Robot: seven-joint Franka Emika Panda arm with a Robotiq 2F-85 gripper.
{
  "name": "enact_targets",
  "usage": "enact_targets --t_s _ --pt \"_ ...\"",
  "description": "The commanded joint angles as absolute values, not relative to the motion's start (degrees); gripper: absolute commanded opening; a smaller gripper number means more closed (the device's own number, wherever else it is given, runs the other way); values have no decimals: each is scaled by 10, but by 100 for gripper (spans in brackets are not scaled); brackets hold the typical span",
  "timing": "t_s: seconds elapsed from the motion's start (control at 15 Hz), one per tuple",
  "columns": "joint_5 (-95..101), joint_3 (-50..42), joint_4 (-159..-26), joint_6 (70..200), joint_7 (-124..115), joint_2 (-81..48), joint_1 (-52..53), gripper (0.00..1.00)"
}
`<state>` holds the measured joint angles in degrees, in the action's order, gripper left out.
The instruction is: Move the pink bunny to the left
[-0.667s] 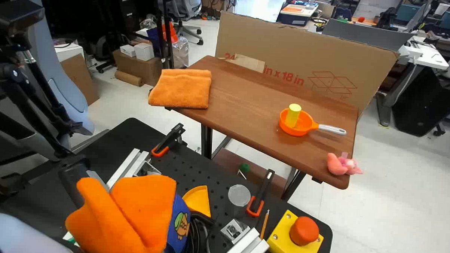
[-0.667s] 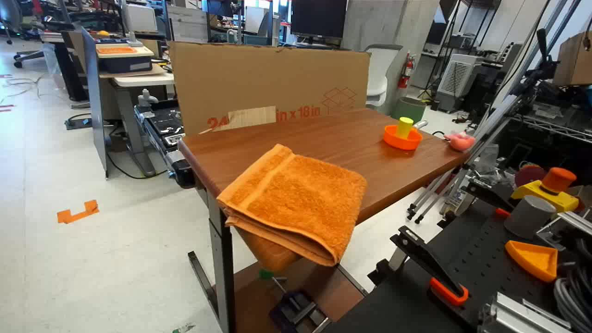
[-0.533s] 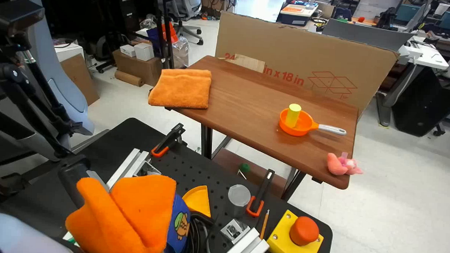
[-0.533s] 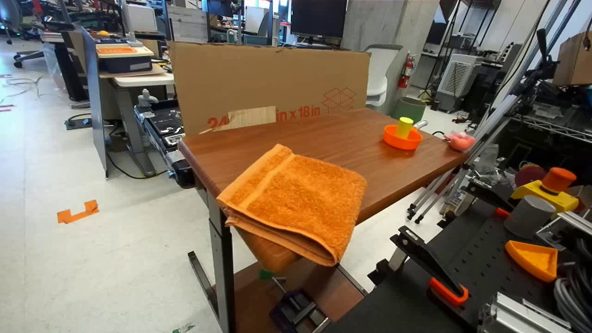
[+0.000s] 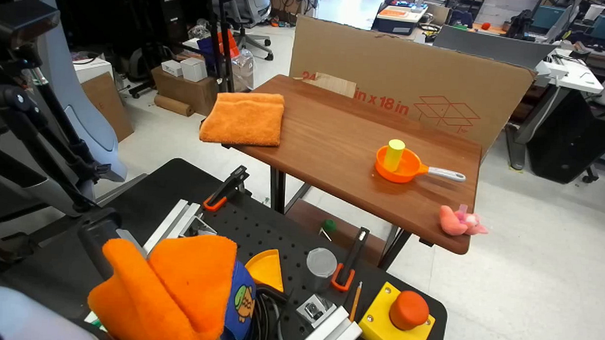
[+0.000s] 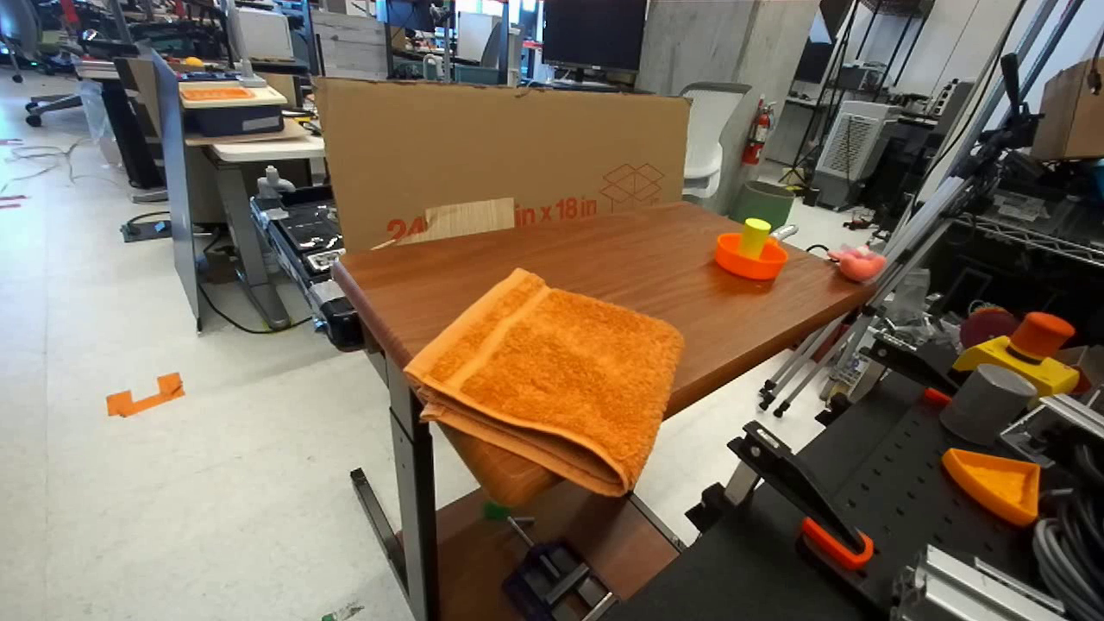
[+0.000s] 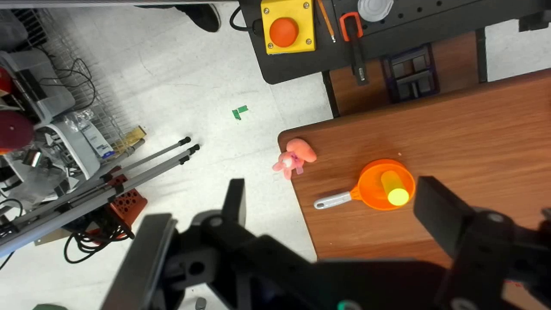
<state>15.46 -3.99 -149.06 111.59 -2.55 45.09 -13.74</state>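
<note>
The pink bunny (image 5: pixel 454 221) is a small salmon-pink soft toy. It lies at a corner of the brown wooden table (image 5: pixel 329 135), partly over the edge. It also shows in an exterior view (image 6: pixel 859 265) and in the wrist view (image 7: pixel 300 150), above the pan handle. My gripper (image 7: pixel 333 180) shows only in the wrist view. Its two black fingers are wide apart with nothing held between them. It is well above the table, apart from the bunny. The gripper is out of view in both exterior views.
An orange pan (image 5: pixel 398 177) with a grey handle holds a yellow cylinder (image 5: pixel 393 155), near the bunny. A folded orange towel (image 6: pixel 552 371) lies over the table's other end. A cardboard sheet (image 5: pixel 411 68) stands along the far edge. A black bench (image 5: pixel 260 229) with clamps stands alongside.
</note>
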Motion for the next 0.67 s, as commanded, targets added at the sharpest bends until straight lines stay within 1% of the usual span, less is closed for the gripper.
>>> enact_targets --t_s 0.0,0.13,0.33,0.6 --pt "142 -42 -1460 1148 -76 375 -133 100" --pt "141 -40 -1444 1191 -115 307 -138 100" --pt "165 -21 -1416 1210 -212 204 -161 100" --pt "158 -38 -1349 1252 -323 55 -163 100"
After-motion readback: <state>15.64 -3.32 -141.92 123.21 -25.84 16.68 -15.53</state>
